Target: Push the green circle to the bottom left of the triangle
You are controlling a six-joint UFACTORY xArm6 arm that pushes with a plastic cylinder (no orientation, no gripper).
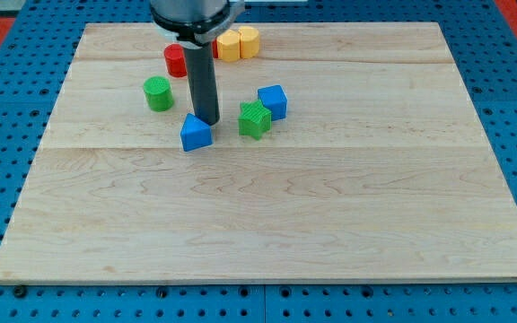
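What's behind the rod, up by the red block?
The rod covers part of the red block; yellow blocks show to its right. My tip sits just above the blue triangle. Anything else behind is hidden.

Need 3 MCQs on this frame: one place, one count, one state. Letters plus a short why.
1. The green circle lies where from the blue triangle?
A upper left
B lower right
C directly below

2. How many yellow blocks?
A one
B two
C four

3. My tip is:
A at the triangle's upper edge
B on the green circle
C at the board's bottom edge

Key:
1 A, the circle sits above and left of the triangle.
2 B, yellow blocks and sit side by side at the top.
3 A, the rod ends just above the triangle.
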